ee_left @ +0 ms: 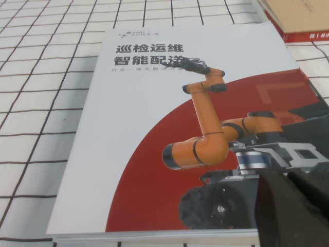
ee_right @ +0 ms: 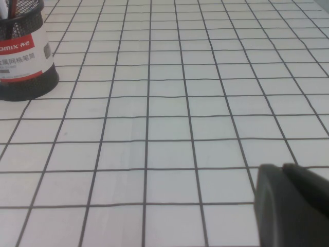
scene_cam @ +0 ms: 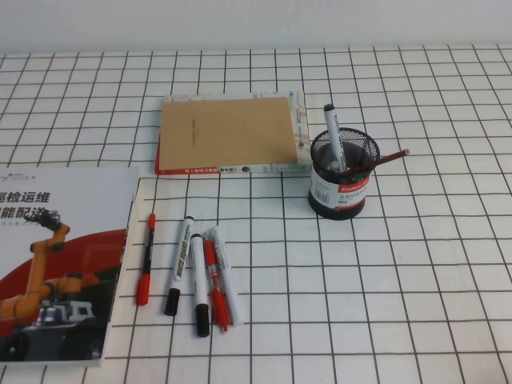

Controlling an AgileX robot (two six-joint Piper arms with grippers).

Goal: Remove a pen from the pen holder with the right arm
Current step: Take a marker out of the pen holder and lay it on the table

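A black mesh pen holder with a red and white label stands on the gridded tablecloth, right of centre. A white marker with a black cap stands in it, and a brown pencil leans out to the right. Neither arm shows in the high view. In the right wrist view the pen holder is far off, and my right gripper hangs low over bare cloth, shut and empty. My left gripper hovers shut over the printed booklet, holding nothing.
A brown-covered book lies just left of the holder. The large booklet covers the near left corner. Several markers and pens lie side by side between the booklet and the table's middle.
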